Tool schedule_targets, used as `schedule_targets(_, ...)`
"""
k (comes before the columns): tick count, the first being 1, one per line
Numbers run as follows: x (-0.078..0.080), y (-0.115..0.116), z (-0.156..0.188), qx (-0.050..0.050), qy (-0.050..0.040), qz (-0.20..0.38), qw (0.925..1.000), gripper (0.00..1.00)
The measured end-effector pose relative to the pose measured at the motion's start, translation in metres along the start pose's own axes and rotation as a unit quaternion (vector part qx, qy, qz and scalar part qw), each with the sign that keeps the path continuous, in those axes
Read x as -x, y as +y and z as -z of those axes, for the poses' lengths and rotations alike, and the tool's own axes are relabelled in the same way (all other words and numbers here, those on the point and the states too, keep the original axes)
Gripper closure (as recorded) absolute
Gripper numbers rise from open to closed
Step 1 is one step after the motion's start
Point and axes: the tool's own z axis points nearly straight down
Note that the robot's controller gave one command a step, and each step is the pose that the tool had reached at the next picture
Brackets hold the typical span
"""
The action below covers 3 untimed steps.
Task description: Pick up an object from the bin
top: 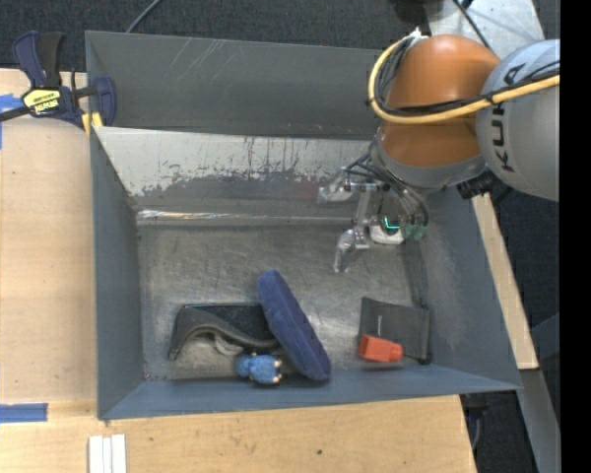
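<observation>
My gripper (350,248) hangs below the orange cover in the back right part of the bin, above the bare floor and with nothing seen in it. A black flat block with a red-orange tab (392,332) lies at the front right, just in front of the gripper. A dark blue oblong padded case (294,325) lies slanted at the front centre, left of and nearer than the gripper. It leans over a black curved tool (215,329).
A small blue knob (259,367) sits by the front wall, just left of the blue case's lower end. The arm and its orange cover reach in over the right rim. The bin's walls slope steeply on all sides.
</observation>
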Motion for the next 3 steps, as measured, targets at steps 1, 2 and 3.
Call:
schedule_targets(1,0.029,0.067,-0.101,0.000,-0.0045,0.007,1.0000,0.00)
schedule_targets(2,0.032,-0.007,-0.107,0.007,-0.0039,0.054,0.9985,0.00)
schedule_targets(3,0.032,-0.062,-0.108,0.004,-0.0061,0.105,0.9944,0.00)
